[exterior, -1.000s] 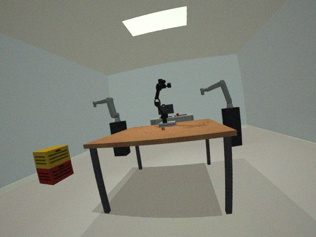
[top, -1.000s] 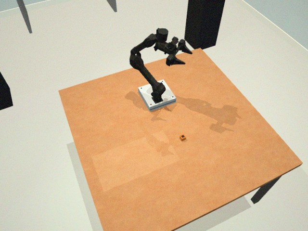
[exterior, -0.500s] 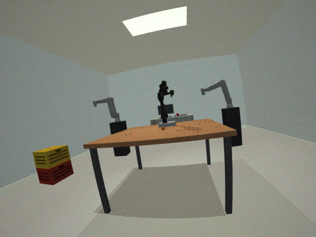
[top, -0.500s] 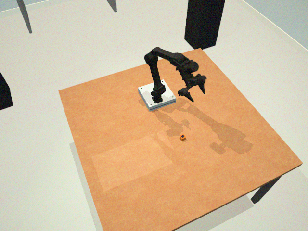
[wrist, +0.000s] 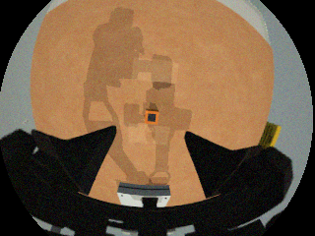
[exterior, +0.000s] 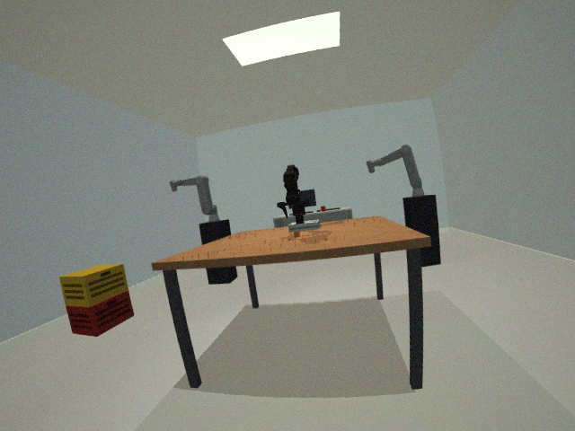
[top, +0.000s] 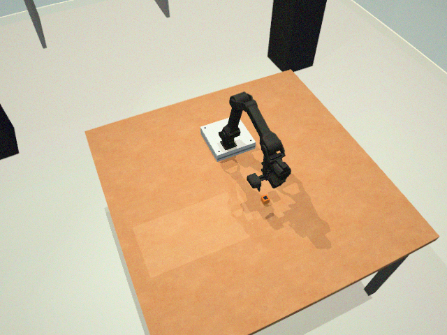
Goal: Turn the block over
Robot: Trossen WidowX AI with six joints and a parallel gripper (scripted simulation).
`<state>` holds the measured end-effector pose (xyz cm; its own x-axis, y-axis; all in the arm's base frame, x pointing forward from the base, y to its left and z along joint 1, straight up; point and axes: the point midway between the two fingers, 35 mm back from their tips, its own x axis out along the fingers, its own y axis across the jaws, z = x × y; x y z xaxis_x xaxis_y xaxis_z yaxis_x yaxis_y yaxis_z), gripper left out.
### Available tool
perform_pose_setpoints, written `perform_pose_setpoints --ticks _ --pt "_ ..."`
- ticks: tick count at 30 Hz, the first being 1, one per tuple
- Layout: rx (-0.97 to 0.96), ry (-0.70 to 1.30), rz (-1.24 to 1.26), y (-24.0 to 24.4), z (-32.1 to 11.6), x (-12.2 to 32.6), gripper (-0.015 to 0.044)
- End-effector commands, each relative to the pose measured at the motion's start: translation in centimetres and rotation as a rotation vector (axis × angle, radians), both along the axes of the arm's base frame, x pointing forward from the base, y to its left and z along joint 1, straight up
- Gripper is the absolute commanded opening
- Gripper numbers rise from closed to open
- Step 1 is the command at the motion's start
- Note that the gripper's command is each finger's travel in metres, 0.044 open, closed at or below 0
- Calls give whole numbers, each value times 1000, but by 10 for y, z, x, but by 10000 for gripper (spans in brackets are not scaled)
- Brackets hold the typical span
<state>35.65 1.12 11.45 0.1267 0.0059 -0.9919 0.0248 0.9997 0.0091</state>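
A small orange block (top: 265, 199) (exterior: 296, 234) (wrist: 152, 117) rests on the wooden table (top: 173, 162) (exterior: 352, 252) (wrist: 236, 74). A dark square mark shows on its upper face, so the marked side is up. My gripper (top: 267, 188) (wrist: 152, 132) is open and empty and points down, above the table. In the wrist view the block lies just beyond the line between the two fingertips, roughly centred between them, and looks small and well below them. In the exterior view one finger hangs at the left of the arm; the other cannot be made out.
The arm stands on a white base plate (top: 211, 138) (exterior: 304, 226) (wrist: 130, 199), behind the block as seen in the top view. The arm's shadow falls on the table around the block. A paler rectangle (top: 191, 234) shows on the table top to the left of the block.
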Motion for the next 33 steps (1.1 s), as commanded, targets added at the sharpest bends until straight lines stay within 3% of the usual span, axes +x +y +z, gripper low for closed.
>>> perform_pose_setpoints --ticks 1,8,33 --pt "-1 86 -11 -5 -23 2 440" --pt "-1 89 -11 -3 -59 2 440" --pt "-1 89 -11 -2 -94 2 440"
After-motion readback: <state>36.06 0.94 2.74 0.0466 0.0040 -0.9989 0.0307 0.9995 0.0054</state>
